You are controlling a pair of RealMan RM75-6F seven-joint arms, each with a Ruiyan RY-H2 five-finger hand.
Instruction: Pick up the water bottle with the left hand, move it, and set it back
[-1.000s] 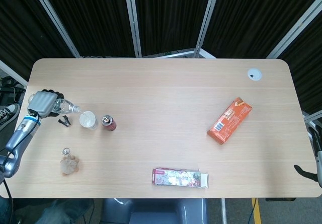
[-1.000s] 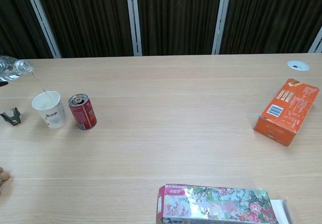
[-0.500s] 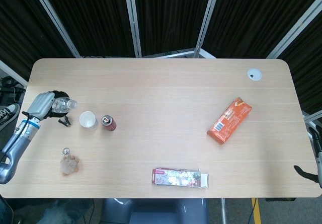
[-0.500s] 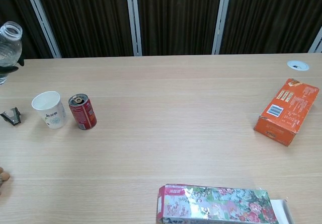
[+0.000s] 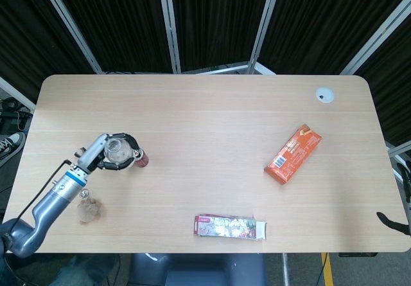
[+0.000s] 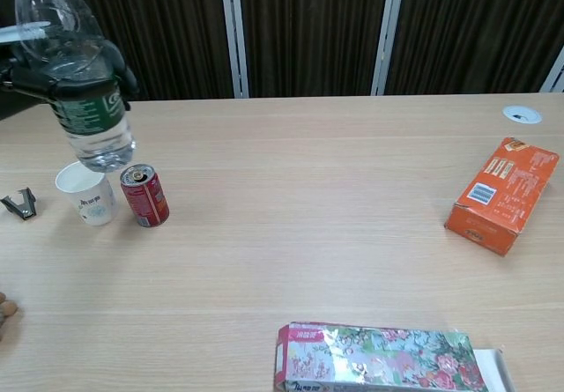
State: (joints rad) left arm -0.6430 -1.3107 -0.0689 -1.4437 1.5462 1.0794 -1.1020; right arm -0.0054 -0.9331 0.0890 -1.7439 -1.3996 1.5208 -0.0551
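The clear water bottle (image 6: pixel 85 88) with a green label stands upright in the air, gripped by my left hand (image 6: pixel 117 64), whose dark fingers wrap its middle. From above, the left hand (image 5: pixel 103 155) and the bottle (image 5: pixel 116 149) sit over the spot of the white paper cup (image 6: pixel 87 193), which the head view hides. The red can (image 6: pixel 144 196) stands just right of the cup. Only a dark tip of my right hand (image 5: pixel 388 220) shows at the table's right front edge.
A black clip (image 6: pixel 19 203) lies left of the cup. A brown lump (image 5: pixel 88 211) sits near the front left. An orange box (image 5: pixel 292 154) lies at the right, a floral packet (image 5: pixel 230 227) at the front, a grommet (image 5: pixel 324 94) at the far right.
A second ago the bottle was tilted, pouring into the cup. It then came upright at the far left and has since moved right, over the cup.
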